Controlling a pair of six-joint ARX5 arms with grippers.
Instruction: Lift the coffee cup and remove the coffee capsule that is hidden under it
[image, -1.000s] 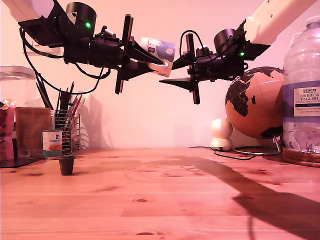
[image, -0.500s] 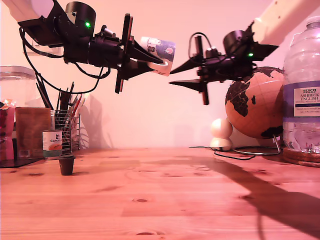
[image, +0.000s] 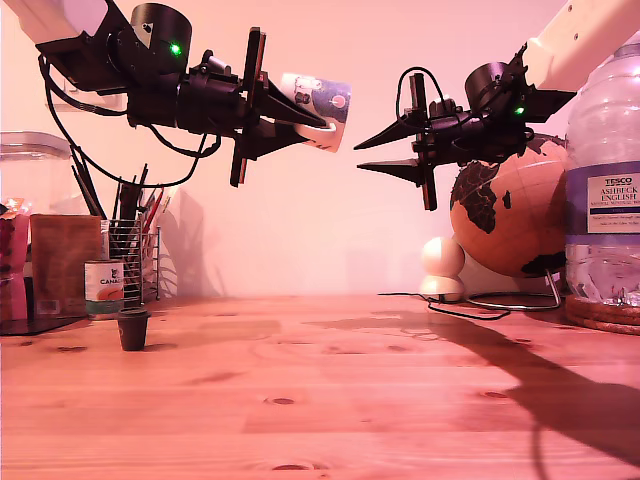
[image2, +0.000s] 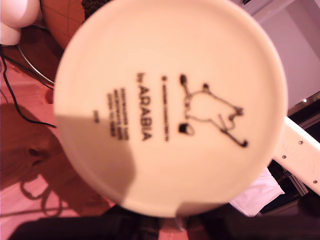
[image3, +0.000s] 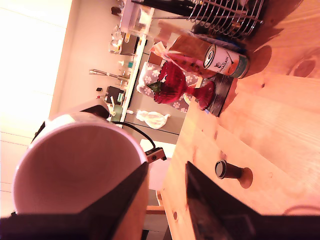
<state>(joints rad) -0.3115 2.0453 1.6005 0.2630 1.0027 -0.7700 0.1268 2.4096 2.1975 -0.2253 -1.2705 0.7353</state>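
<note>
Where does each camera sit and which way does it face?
Exterior view: low by the wooden table, facing the wall; both arms show.
First wrist view: on my first tool, facing the white ceramic mug base.
Second wrist view: on my second tool, fingers showing, facing mug mouth and small dark capsule.
All share the mug.

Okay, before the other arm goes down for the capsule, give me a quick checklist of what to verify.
1. Coffee cup off the table: ok, held high by my first gripper.
2. Coffee capsule uncovered: ok, standing on the table.
3. My second gripper free: ok, open, empty.
4. Room around the capsule: ok, tin can stands apart.
5. Cup grip firm: cannot tell.
</note>
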